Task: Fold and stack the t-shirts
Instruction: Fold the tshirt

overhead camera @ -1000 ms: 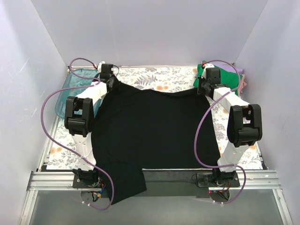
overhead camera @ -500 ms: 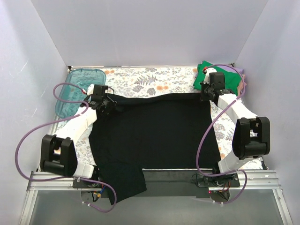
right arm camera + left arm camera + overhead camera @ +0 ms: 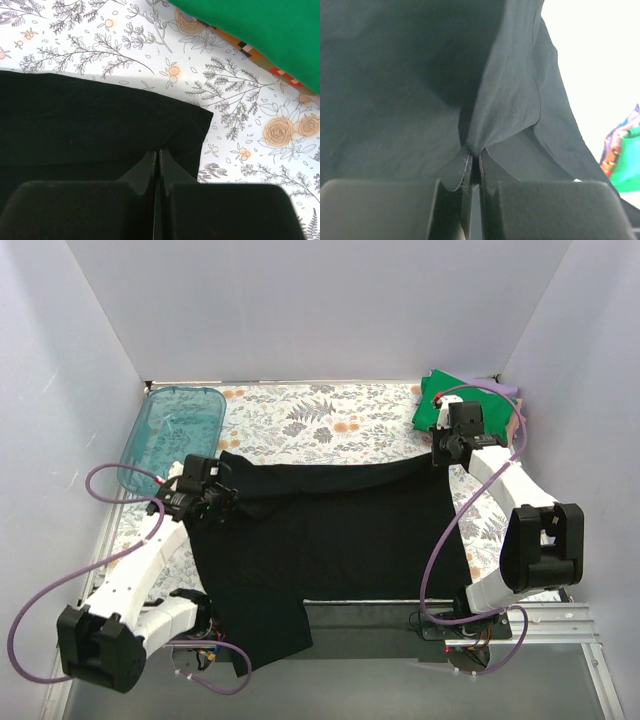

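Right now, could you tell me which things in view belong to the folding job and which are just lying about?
Part of the job:
black t-shirt, pinched by the left gripper and the right gripper
green t-shirt, at the far right corner

Just lying about:
teal tray, far left
floral table cover

Top view: right tool [image 3: 441, 452] hides pt of green tee [image 3: 432, 400], upper right; what lies under it too small to tell. Left wrist: black tee [image 3: 395, 100] blurred close-up; colourful patch [image 3: 622, 150] cut by right edge, unclear. Right wrist: green tee cut by top-right corner.
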Robot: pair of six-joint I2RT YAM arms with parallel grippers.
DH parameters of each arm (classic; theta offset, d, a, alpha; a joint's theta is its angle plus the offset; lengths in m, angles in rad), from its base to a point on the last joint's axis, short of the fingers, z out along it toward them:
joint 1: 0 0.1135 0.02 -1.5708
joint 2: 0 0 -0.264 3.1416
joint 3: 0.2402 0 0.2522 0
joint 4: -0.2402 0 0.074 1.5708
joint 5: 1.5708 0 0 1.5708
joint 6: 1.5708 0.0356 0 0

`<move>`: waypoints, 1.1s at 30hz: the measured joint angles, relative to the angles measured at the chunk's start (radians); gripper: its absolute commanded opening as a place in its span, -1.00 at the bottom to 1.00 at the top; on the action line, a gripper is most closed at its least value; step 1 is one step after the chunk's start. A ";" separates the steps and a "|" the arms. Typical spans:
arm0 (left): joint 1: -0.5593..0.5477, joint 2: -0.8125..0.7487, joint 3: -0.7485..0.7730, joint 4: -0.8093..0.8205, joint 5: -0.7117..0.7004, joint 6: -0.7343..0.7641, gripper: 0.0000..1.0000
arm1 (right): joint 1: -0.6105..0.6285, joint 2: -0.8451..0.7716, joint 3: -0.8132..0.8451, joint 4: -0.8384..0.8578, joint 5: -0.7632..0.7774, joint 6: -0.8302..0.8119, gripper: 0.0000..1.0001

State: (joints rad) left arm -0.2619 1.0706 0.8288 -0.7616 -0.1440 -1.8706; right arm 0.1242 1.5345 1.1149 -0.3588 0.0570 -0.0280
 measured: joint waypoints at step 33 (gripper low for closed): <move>-0.007 0.086 -0.120 -0.061 -0.043 -0.075 -1.00 | 0.005 0.104 -0.066 -0.039 -0.013 -0.002 0.97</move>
State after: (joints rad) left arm -0.2687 1.1568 0.7090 -0.8227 -0.1867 -1.9457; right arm 0.1295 1.6386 1.0489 -0.3981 0.0444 -0.0299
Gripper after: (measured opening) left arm 0.025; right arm 0.971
